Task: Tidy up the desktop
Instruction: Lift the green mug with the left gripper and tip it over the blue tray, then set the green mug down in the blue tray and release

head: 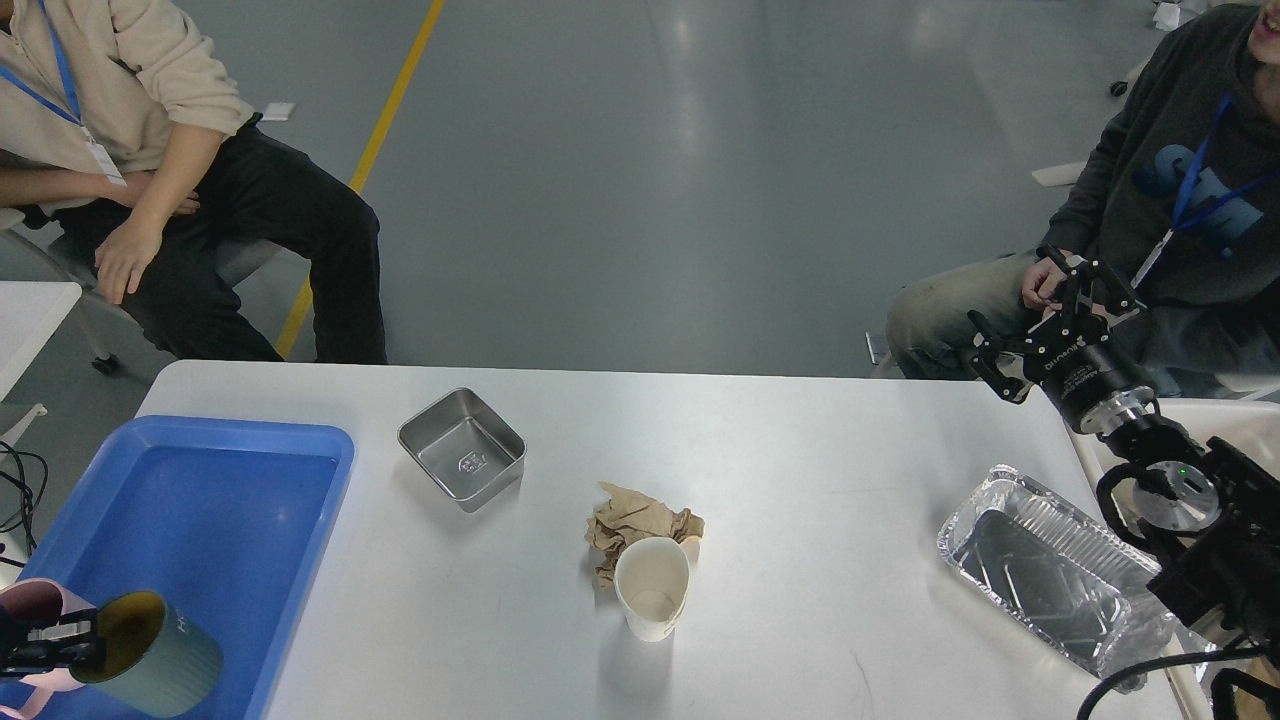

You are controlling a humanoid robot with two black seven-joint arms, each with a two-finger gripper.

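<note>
— Blue plastic first: the tray (215,520) sits on the left end of the desktop (800,450), the white matte top that spans the whole lower view. Over its near corner my left gripper (60,640) clamps the rim of a green cup (150,655).

— How should it go down?

— I'd say lower it inside the tray wall before releasing, since a cylinder tipped like that can roll.

— And further right?

— A square steel container (462,447), smooth and shiny. Then crumpled brown paper (635,525), soft and creased, touching a paper cup (652,588) standing upright just in front. Near the right edge lies a thin foil tray (1055,570), wrinkled and probably easy to dent.

— The right gripper (1040,320)?

— Raised past the table's far right corner, fingers spread, holding nothing.
</note>
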